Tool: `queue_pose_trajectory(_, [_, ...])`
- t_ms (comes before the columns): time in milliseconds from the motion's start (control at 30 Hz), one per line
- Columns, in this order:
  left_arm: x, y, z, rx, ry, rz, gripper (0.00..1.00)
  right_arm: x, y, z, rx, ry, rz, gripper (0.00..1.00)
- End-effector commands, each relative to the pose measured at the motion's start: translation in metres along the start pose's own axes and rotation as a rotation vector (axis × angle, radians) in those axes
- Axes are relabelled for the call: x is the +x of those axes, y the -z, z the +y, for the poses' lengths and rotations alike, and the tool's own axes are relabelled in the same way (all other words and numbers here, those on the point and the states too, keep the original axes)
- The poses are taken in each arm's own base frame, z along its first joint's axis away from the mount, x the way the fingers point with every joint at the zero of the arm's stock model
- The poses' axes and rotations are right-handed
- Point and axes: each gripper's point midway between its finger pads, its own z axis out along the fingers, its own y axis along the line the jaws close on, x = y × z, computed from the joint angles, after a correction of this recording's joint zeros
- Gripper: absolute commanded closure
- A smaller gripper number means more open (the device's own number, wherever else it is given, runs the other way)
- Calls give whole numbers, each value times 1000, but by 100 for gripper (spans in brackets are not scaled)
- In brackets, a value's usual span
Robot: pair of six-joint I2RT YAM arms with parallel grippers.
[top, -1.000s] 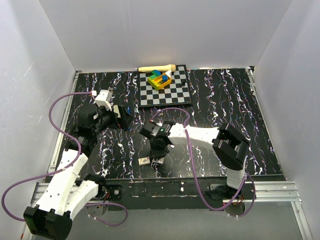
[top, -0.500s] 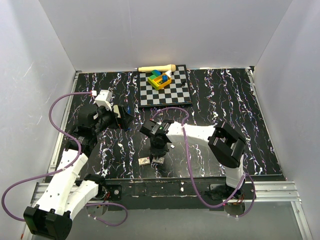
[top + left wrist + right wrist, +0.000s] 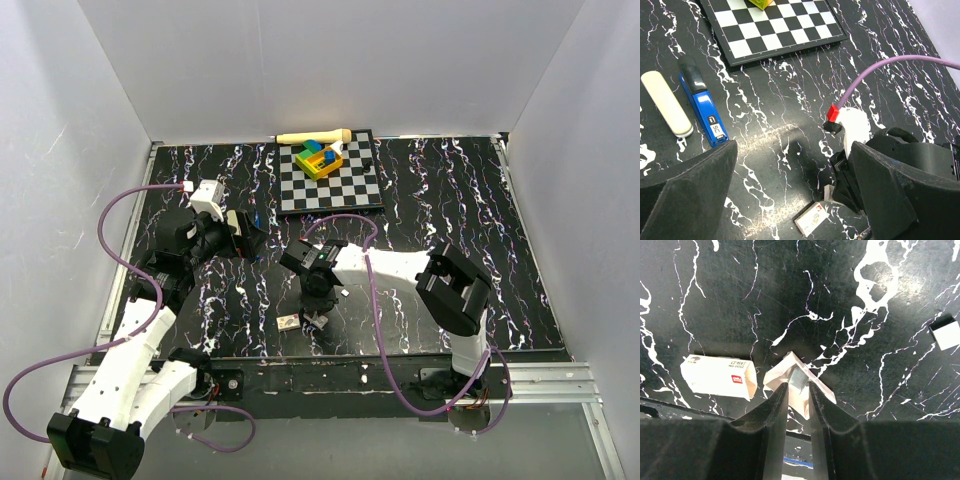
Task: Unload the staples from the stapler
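The stapler [image 3: 702, 107] lies flat on the table [image 3: 790, 100] just beside the checkerboard [image 3: 775, 30], ahead of the left gripper [image 3: 794, 150], whose jaws stand wide apart; it looks small, light and rigid, its glossy plastic probably slippery, so pinch across the narrow sides at mid-body; the right gripper [image 3: 799, 386] closely flanks a staple strip [image 3: 799, 379], though whether it is clamped I cannot tell.

Place: a robot lab test cell is showing here.
Enclosure: white wall panels [image 3: 330, 60] are boxing in a black marbled table [image 3: 450, 200].
Mounting: left arm [image 3: 140, 350] and right arm [image 3: 400, 268] are sitting bolted to a metal rail [image 3: 540, 378].
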Motion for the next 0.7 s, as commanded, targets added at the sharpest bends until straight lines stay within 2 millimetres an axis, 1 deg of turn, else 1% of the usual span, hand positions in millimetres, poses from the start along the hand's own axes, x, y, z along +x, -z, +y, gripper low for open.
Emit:
queue_pose_trajectory(0, [-5,3,-4,11,-6,-15,2,-15,19,11,-23,8,-75,69])
queue_pose_trajectory(133, [-5,3,-4,10,-10,-19,2,-15,25,12,-13,26,-96,67])
queue_pose_trajectory(333, [-5,3,-3,8,-9,-16,2,-18,45,14,-4,60,-160,65])
queue_pose_trajectory(467, [-5,3,-3,5,-11,-18,2,-14,60,12,-7,116,-176,65])
queue_pose_trajectory(567, [-5,4,-2,1,-11,-21,2,-3,66,14,-41,181,-147,66])
queue_pose_trajectory(667, [-5,4,-2,-2,-13,-22,2,14,63,13,-88,254,-84,72])
